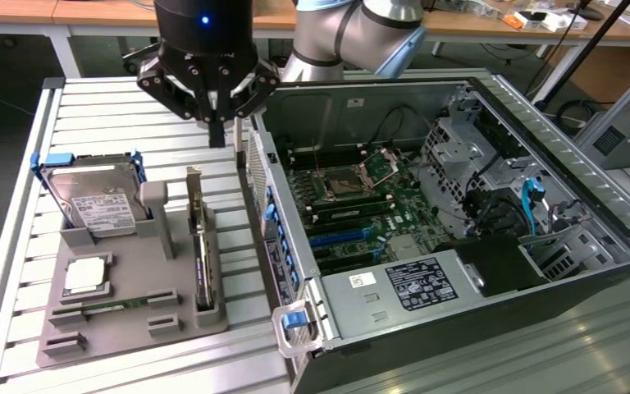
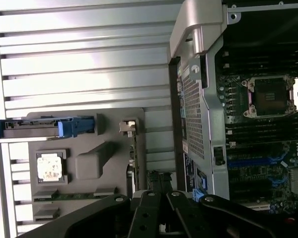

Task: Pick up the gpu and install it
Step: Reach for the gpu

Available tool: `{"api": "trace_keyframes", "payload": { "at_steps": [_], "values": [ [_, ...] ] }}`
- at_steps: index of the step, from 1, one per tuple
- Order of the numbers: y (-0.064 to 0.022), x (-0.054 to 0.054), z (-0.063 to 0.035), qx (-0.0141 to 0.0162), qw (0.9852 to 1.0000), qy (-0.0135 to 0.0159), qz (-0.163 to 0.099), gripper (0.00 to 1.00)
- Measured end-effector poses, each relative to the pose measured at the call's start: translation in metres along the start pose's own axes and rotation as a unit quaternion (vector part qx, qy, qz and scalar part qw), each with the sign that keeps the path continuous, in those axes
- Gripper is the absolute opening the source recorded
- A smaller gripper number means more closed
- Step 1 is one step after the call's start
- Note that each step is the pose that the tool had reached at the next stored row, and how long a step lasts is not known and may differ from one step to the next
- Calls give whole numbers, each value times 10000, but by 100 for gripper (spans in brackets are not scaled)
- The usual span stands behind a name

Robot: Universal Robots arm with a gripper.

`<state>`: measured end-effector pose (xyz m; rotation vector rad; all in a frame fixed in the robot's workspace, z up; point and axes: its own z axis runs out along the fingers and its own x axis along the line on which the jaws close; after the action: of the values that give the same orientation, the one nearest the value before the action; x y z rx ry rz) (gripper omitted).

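The gpu (image 1: 198,242) stands thin edge-on in a slot of the grey holder tray (image 1: 129,328), its silver bracket end pointing away from the front of the table. In the wrist view the gpu (image 2: 133,158) is a narrow dark strip with the bracket at its end. My gripper (image 1: 219,135) hangs shut and holds nothing. It is above the slatted table, past the gpu's bracket end and close to the open computer case's (image 1: 425,205) side wall. The wrist view shows my gripper (image 2: 158,177) from above, its fingertips together between the gpu and the case wall (image 2: 196,99).
The tray also holds a silver hard drive in a blue frame (image 1: 91,197), a square processor (image 1: 85,275) and a slim memory stick (image 1: 112,305). Inside the case the motherboard (image 1: 348,193) lies exposed with blue slots (image 1: 343,238). Bare table slats (image 1: 107,107) stretch behind the tray.
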<state>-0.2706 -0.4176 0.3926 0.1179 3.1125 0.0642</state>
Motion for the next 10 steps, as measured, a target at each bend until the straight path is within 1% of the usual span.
{"api": "trace_keyframes", "payload": {
  "at_steps": [10],
  "values": [
    [-58, 7, 0, 22, 10000, -2, 0, 11]
  ]
}}
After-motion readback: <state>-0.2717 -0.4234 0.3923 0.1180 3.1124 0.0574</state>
